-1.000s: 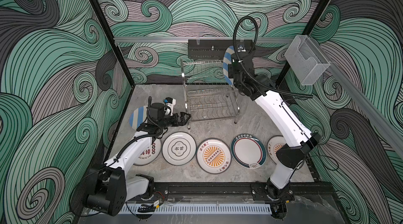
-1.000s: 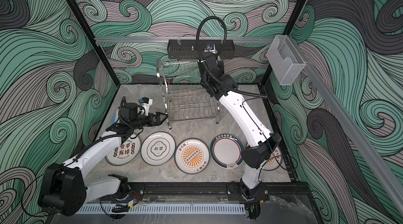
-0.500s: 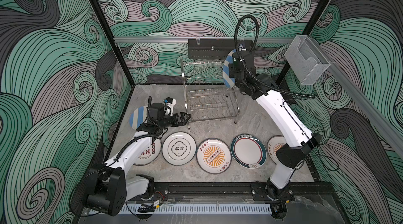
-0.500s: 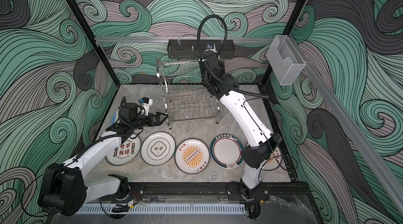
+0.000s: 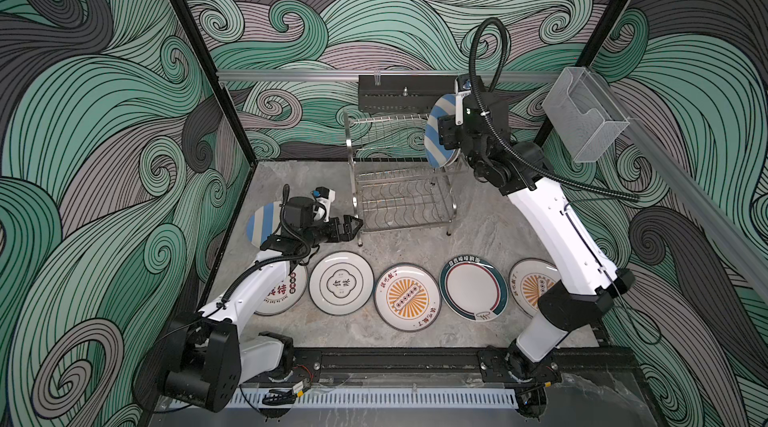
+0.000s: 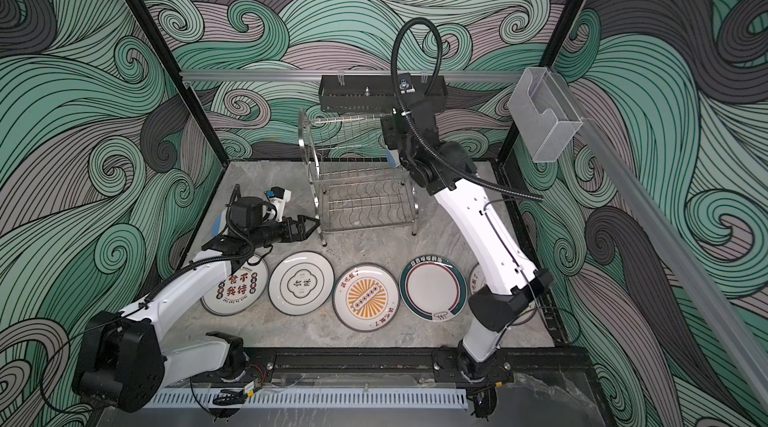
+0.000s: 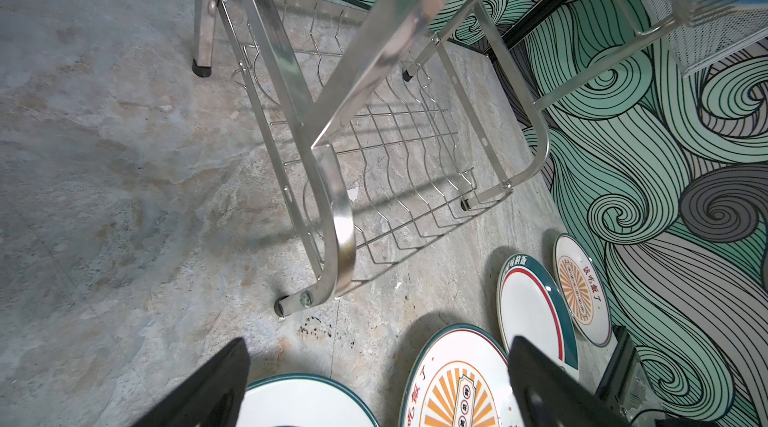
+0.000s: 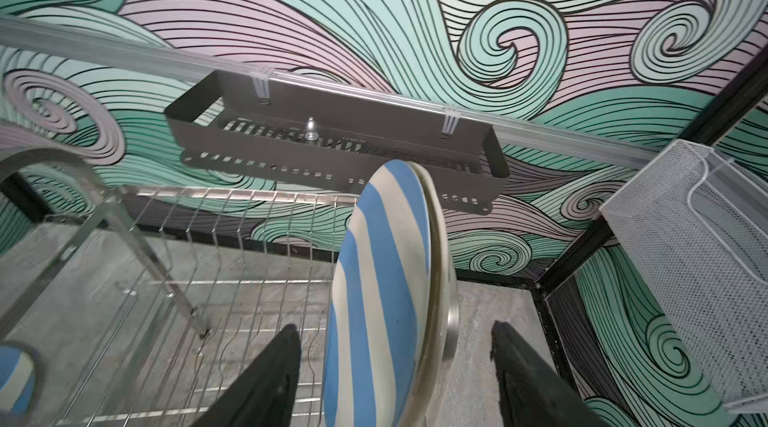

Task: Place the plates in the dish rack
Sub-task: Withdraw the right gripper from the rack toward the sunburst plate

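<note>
Right end effector (image 8: 395, 327) stands spread, fingers either side of the blue-and-white striped plate (image 8: 386, 262), not touching it; that plate stands on edge in the top tier of the dish rack (image 5: 352, 179), upper centre of both top views. My left end effector (image 7: 378, 344) is spread, empty.

A black perforated tray (image 5: 401, 98) hangs from an aluminium rail (image 5: 291, 75) on the back wall, with a small silver knob (image 8: 311, 129) standing inside it. A silvery-white mesh basket (image 5: 584, 121) hangs from the right-hand rail. Wave-patterned green-and-grey walls (image 5: 104, 113) enclose the grey stone-look tabletop (image 5: 486, 238), which is fronted by a white slotted strip (image 5: 382, 398).
</note>
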